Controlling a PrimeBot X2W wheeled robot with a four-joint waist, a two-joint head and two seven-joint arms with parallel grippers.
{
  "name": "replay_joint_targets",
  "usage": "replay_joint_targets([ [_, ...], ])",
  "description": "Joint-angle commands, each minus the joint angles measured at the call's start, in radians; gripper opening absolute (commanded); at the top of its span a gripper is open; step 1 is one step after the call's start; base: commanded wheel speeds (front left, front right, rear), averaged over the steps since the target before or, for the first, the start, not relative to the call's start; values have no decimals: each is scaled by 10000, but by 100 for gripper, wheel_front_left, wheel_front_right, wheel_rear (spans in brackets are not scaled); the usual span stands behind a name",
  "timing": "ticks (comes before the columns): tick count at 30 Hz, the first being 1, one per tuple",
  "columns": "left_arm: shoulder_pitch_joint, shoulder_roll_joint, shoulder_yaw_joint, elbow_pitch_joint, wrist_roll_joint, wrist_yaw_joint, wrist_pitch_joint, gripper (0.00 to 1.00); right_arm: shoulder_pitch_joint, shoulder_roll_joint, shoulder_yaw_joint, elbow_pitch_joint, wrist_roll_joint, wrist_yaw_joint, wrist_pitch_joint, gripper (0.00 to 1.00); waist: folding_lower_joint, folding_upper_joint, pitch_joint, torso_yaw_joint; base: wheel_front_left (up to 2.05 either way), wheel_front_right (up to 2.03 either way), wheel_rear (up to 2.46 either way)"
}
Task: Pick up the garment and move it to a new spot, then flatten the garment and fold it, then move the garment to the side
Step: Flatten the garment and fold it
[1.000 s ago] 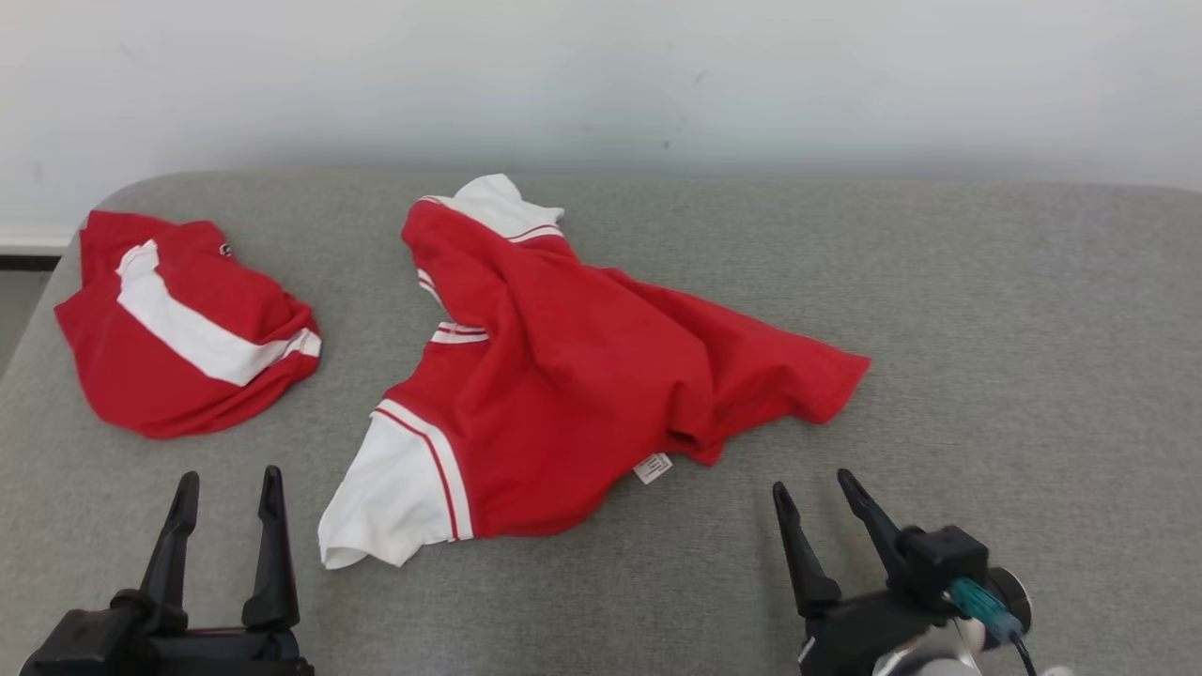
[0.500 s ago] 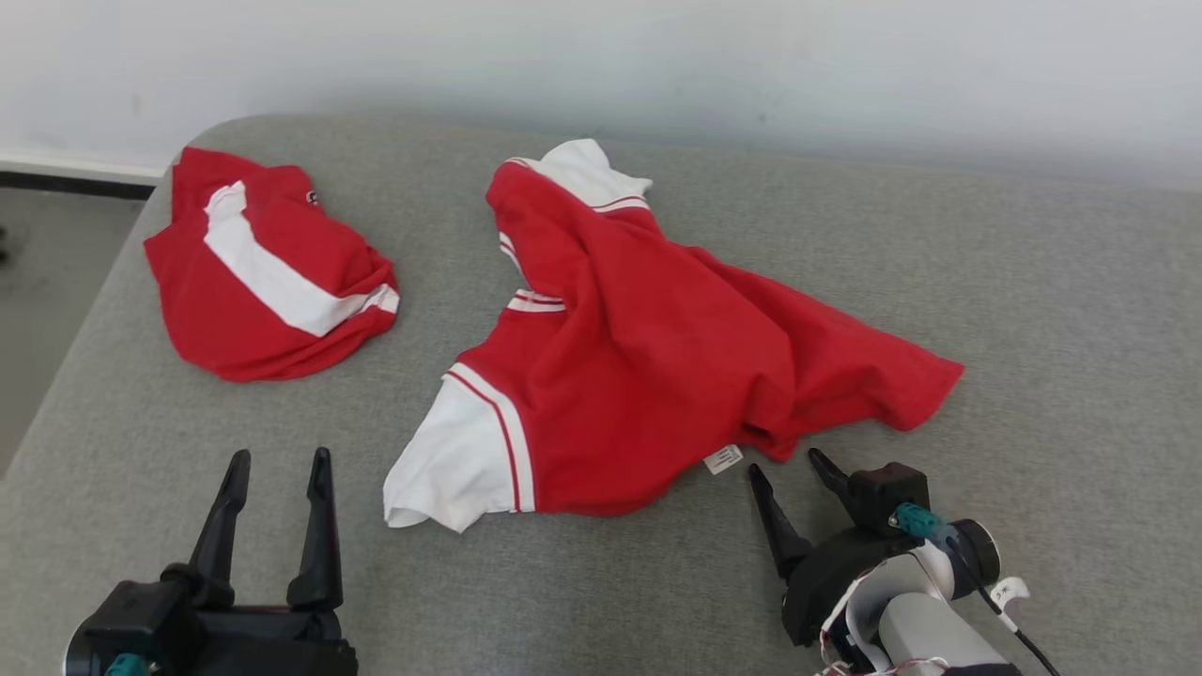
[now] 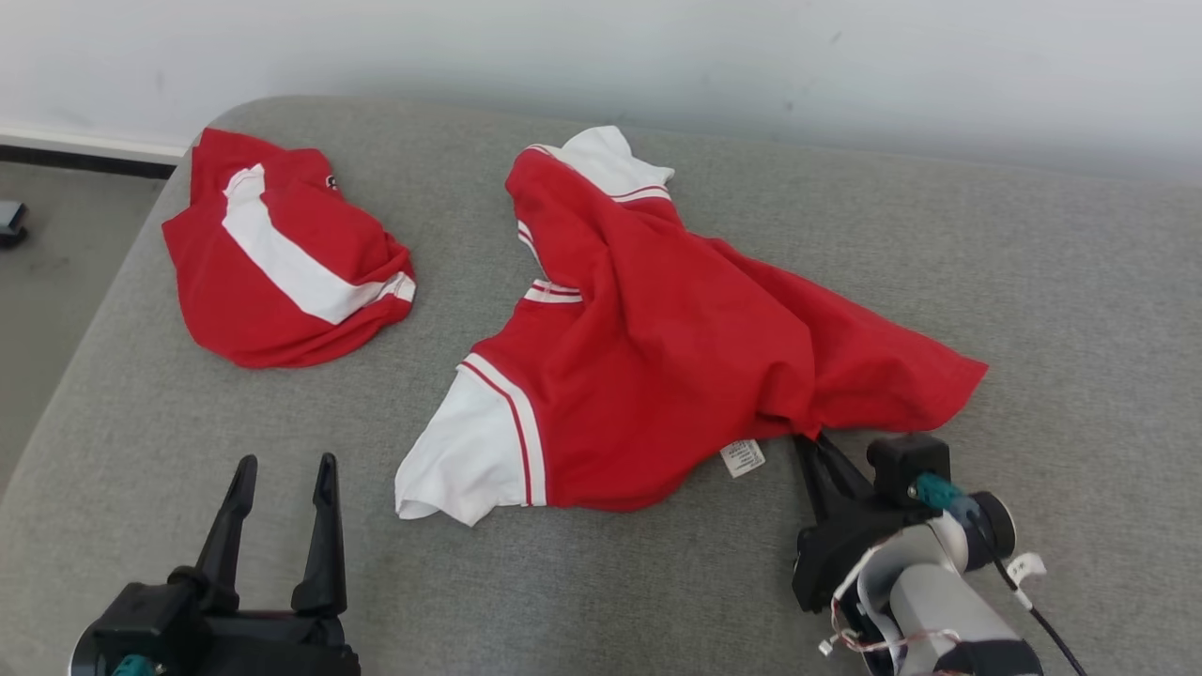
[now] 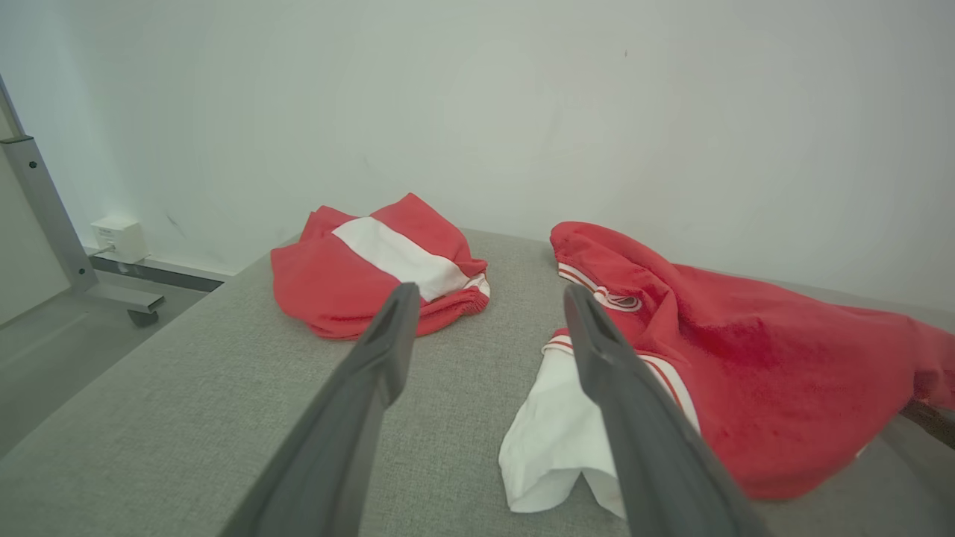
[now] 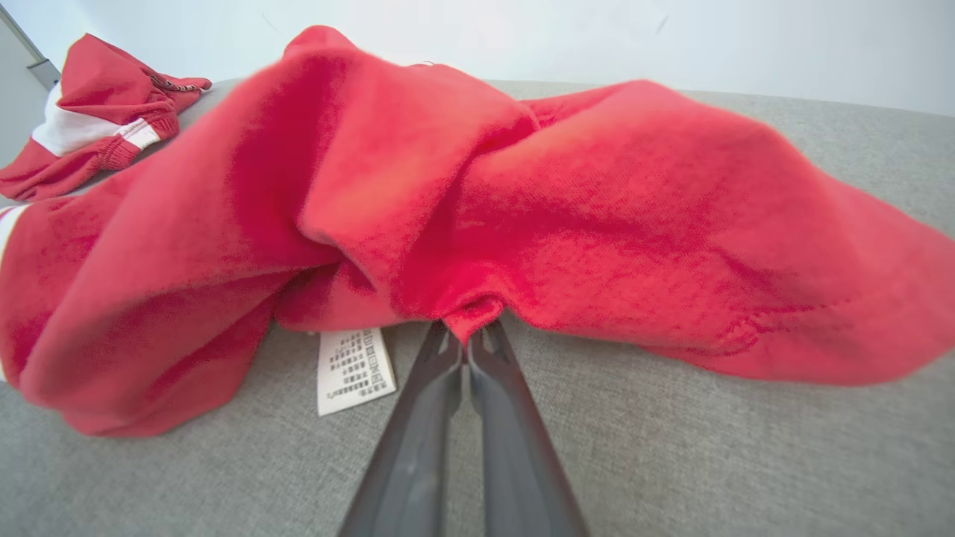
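Two red pieces of clothing are seen on the grey padded surface (image 3: 1033, 282), and the larger one, in the middle of the head view, is taken to be the garment (image 3: 657, 376) of the task. It lies crumpled, with a white sleeve (image 3: 470, 451) spread toward 7 o'clock and a care label (image 3: 744, 457) turned out at its near edge. The smaller red piece (image 3: 282, 272) is placed well apart from it, at about 10 o'clock. The right gripper (image 3: 815, 451) is found at about 5 o'clock from the centre of the garment, at its near edge. In the right wrist view its jaws are pressed together and a small fold of the hem (image 5: 477, 309) is pinched between them, just beside the label. The left gripper (image 3: 286, 460) is held at 7 o'clock, near the sleeve but apart from it, with its jaws spread wide and nothing between them. The task is judged to be only at its beginning: the first grasp appears to be made, but the garment is not yet lifted from the surface. The carrying to a new spot, the flattening, the folding and the moving aside are all left to be done.
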Motion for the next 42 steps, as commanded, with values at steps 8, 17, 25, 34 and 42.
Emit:
replay_joint_targets([
  [8,415,63,35,178,38,15,-8,100,1767,-67,-419,-1840,-377,-22,-45,0,-1,-1,-647,-914,0,0,0],
  [17,628,23,13,279,40,15,-7,100,3859,-726,-1207,-4205,-216,-22,-12,0,-1,-1,-906,-1841,0,0,0],
  [25,682,-76,82,246,13,15,-7,100,5109,-1232,-2204,-5615,247,-22,890,0,-1,-1,-742,-2181,0,0,0],
  [34,722,-91,209,278,-8,14,-7,100,5443,-1116,-2348,-6357,344,-22,922,100,-1,-1,-800,-2274,0,0,0],
  [42,846,-103,464,114,111,14,-7,100,5619,-839,-2222,-7268,110,-22,440,100,-1,-1,-1022,-2429,0,0,0],
])
